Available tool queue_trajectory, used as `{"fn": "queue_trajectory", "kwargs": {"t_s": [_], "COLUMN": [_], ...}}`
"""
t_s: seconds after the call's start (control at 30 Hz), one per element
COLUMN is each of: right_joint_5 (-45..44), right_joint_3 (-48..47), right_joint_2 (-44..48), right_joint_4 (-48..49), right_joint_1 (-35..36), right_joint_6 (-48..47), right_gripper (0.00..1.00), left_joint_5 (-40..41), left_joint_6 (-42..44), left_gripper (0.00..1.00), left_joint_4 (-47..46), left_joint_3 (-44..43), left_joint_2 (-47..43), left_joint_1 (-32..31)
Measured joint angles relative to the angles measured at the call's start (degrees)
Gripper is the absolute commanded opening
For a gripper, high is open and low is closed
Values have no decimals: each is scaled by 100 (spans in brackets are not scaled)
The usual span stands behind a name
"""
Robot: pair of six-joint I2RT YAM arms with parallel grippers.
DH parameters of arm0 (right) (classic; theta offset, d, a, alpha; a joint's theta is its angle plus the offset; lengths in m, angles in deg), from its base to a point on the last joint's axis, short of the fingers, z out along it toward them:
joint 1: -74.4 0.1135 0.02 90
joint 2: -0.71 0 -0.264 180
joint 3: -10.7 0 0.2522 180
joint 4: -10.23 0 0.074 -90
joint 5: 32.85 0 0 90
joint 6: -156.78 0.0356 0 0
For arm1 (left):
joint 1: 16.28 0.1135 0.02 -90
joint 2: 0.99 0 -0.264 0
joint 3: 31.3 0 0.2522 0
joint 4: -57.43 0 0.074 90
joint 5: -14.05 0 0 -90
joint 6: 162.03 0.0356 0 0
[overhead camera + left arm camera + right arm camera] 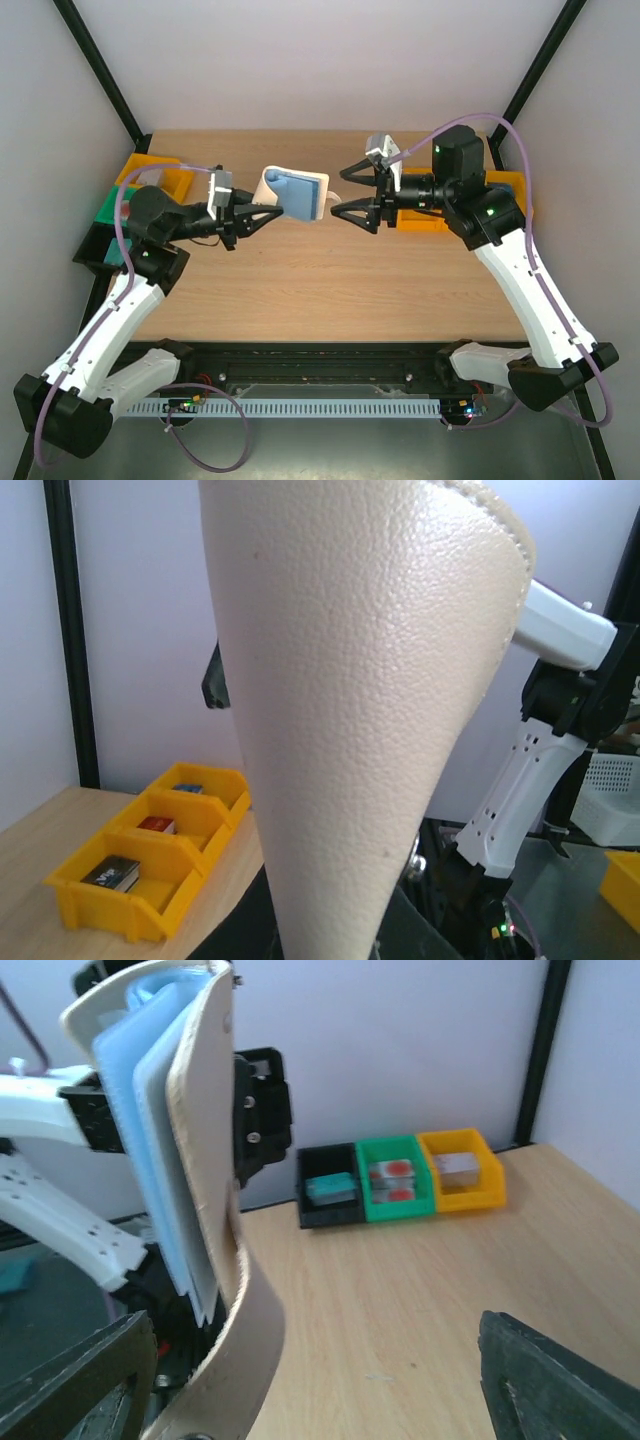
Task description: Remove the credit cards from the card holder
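Two claws: card holder (297, 192) clamped in left gripper (270, 212), right gripper (340, 192) spread wide just beside it. Looks light, floppy; suggest pinching stiff, slick credit cards at blue pockets (150, 1160).

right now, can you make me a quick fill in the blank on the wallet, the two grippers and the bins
1. The card holder, gripped by the left gripper, shows a ___ inside.
2. The right gripper is open and holds ___.
3. In the right wrist view, the bin between the black bin and the yellow bin is ___.
Missing words: blue; nothing; green.
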Motion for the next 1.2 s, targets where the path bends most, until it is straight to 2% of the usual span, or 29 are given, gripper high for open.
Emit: {"fn": "queue_trajectory", "kwargs": {"t_s": [0.13, 0.33, 0.4, 0.47, 0.5, 0.63, 0.7, 0.77, 0.83, 0.97, 1.1, 1.2], "right_joint_5": [476, 793, 756, 717, 699, 584, 531, 503, 481, 470, 448, 417], "right_joint_3": [105, 1143, 1237, 1217, 1196, 1132, 1132, 1128, 1115, 1040, 1019, 984], "right_joint_2": [-2, 98, 52, -9, -37, -118, -127, -127, -127, -83, 9, 7], "right_joint_4": [332, 2446, 2765, 2933, 2955, 3014, 3012, 3008, 2962, 2798, 2721, 2712], "right_joint_1": [0, 107, 278, 457, 529, 603, 601, 601, 601, 518, 402, 391], "right_joint_6": [459, 2273, 2566, 2697, 2719, 2811, 2811, 2780, 2675, 2446, 2365, 2417], "right_gripper": [80, 77, 69, 49, 43, 37, 39, 50, 55, 54, 48, 47], "left_joint_5": [-4, 13, 17, 15, 15, 15, 13, 11, 9, 7, -15, -55], "left_joint_6": [-251, -393, -411, -426, -431, -442, -442, -442, -439, -415, -387, -345], "left_gripper": [2, 2, 2, 2, 2, 2, 2, 2, 2, 2, 2, 2], "left_joint_4": [-153, -195, -219, -256, -260, -260, -260, -260, -260, -256, -256, -247], "left_joint_3": [-22, -22, -22, -22, -22, -22, -22, -22, -22, -22, -22, -22], "left_joint_2": [-52, -52, -52, -52, -52, -52, -52, -55, -59, -63, -63, -63], "left_joint_1": [0, 0, 0, 0, 0, 0, 0, 0, 0, 0, 0, 0]}}
